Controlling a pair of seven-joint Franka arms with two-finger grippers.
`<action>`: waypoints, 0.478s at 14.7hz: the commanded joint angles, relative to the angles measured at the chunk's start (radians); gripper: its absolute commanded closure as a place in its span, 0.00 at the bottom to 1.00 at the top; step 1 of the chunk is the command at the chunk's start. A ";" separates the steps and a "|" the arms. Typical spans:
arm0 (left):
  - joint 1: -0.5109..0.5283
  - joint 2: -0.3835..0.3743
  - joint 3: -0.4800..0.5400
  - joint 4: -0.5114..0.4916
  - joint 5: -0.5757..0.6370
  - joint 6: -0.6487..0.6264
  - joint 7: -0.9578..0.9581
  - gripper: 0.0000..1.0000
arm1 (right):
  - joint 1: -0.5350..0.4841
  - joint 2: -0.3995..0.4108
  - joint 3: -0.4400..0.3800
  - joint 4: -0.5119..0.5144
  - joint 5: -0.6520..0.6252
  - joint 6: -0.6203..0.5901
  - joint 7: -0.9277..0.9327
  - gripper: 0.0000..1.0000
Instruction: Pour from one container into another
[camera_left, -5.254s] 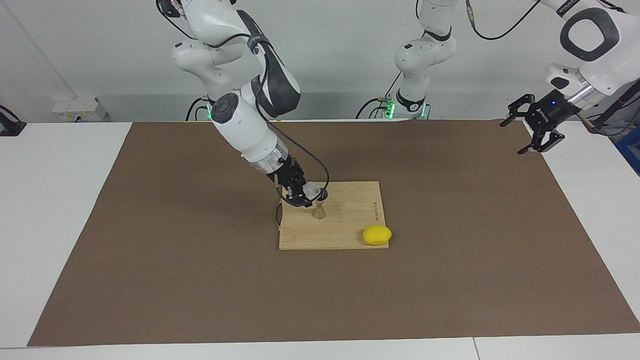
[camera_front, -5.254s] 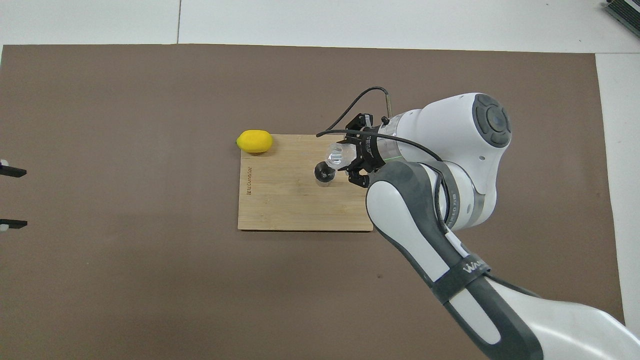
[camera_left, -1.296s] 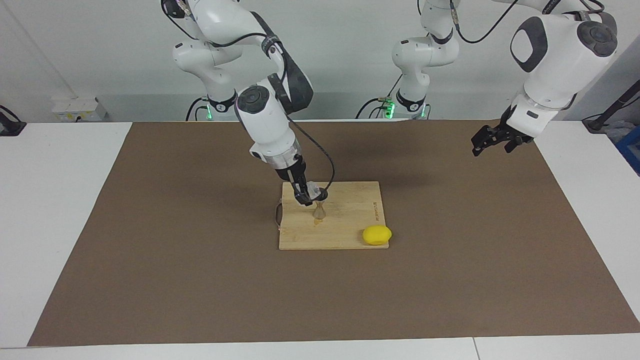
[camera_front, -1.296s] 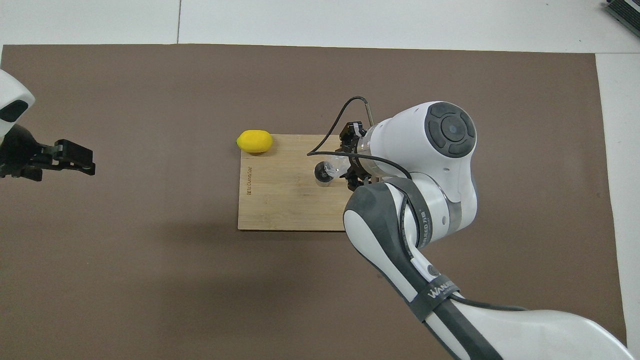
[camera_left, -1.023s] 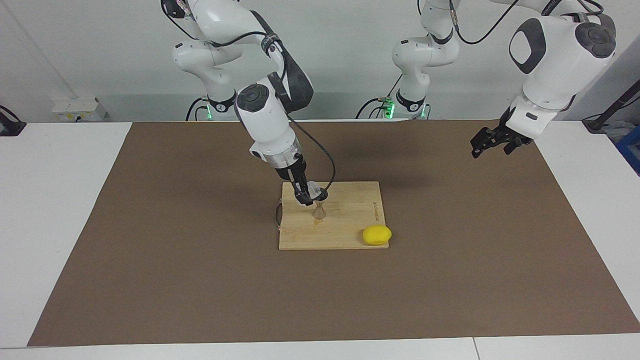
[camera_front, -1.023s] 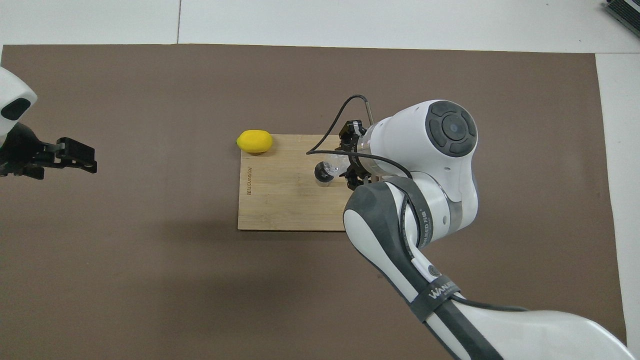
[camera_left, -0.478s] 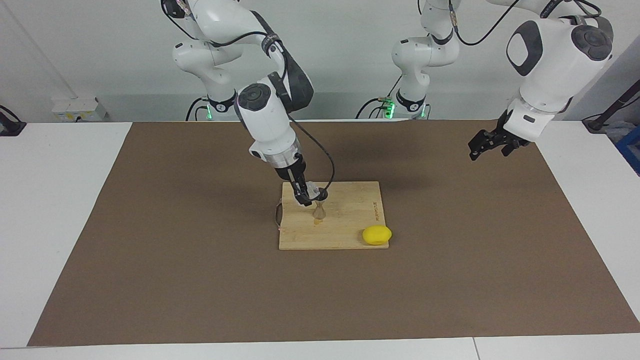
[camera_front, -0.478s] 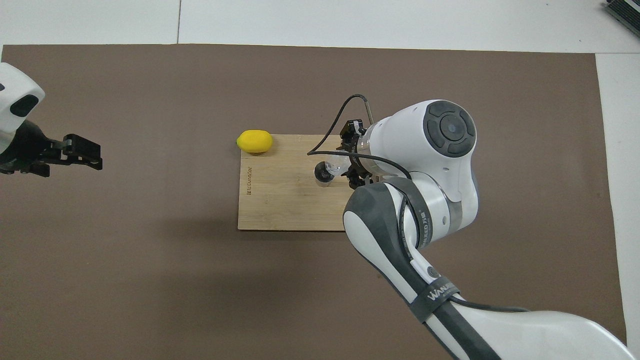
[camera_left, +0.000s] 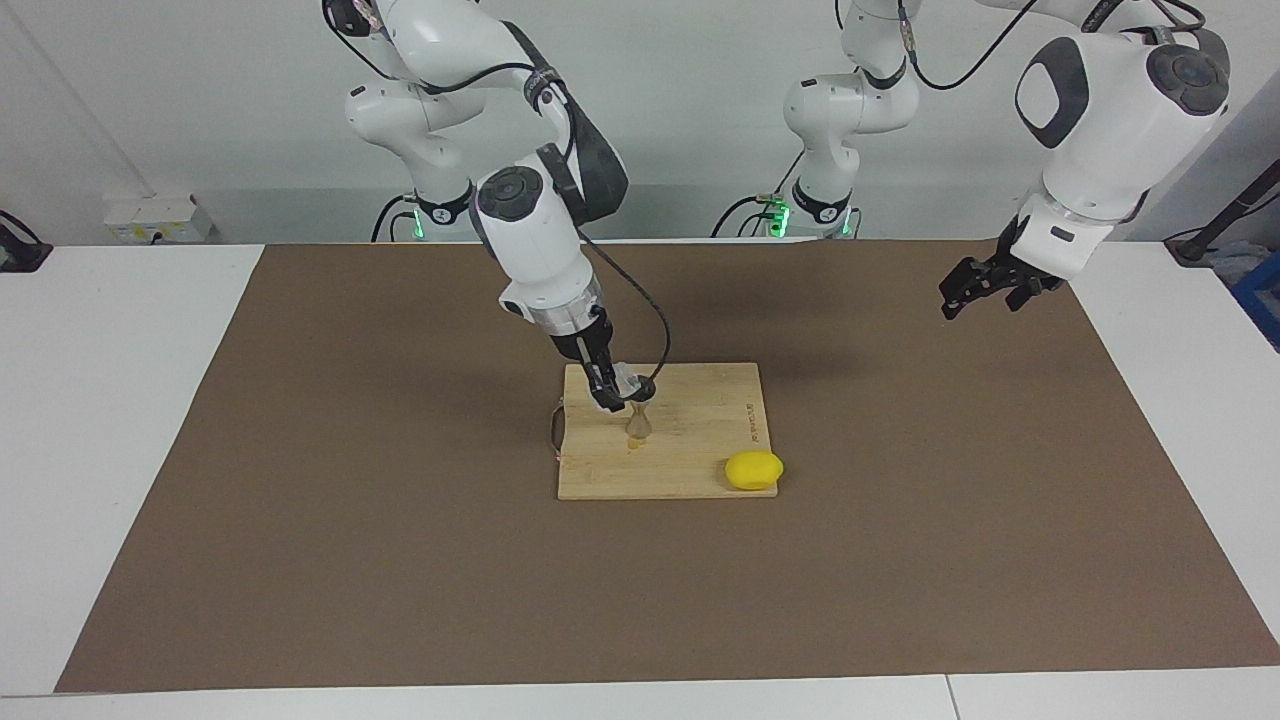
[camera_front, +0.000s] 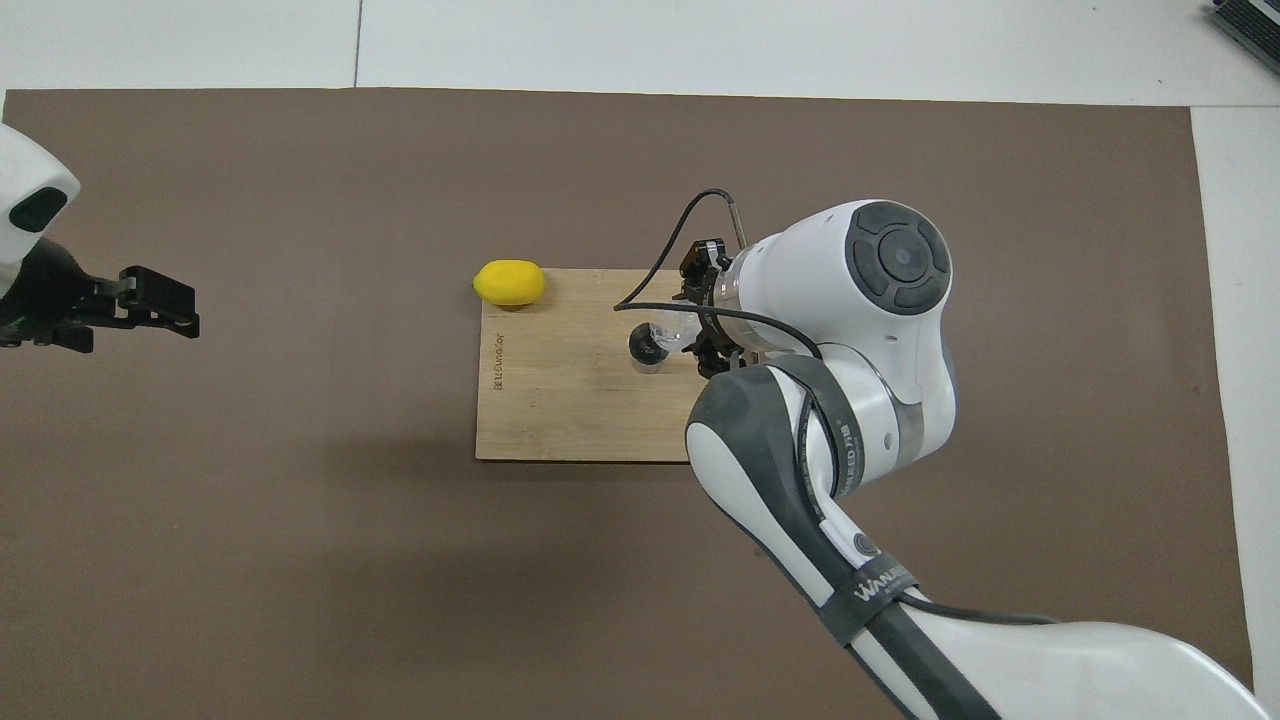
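A brown mat covers the white desk (camera_left: 120, 420). On the bamboo cutting board (camera_left: 700, 455), the right tool (camera_left: 612, 392) clamps the small clear glass cup (camera_left: 626, 380), tipped over the silvery hourglass-shaped metal jigger (camera_left: 638, 420). The yellow lemon (camera_left: 754, 469) sits at the jigger's four o'clock in the facing view. Glass is likely slick and breakable; gripping its sidewall suits. The left tool (camera_left: 968, 289) waits, fingers apart.

Two glossy white arms with dark grey joint bands and round grey joint caps. Black two-finger right gripper (camera_left: 612, 392) and left gripper (camera_left: 962, 292) on silvery wrist rings. Thin black cables loop along both arms. Green lights glow at their bases; "WANDER" lettering marks one grey band.
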 joint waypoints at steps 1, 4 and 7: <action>-0.010 -0.007 0.010 0.004 0.018 0.003 -0.011 0.00 | -0.005 0.006 0.004 0.016 0.041 0.004 -0.003 1.00; -0.010 -0.007 0.012 0.004 0.018 0.003 -0.010 0.00 | -0.019 -0.002 0.006 0.016 0.092 0.002 -0.023 1.00; -0.009 -0.007 0.012 0.004 0.018 0.000 -0.010 0.00 | -0.051 -0.024 0.006 0.014 0.158 -0.009 -0.055 1.00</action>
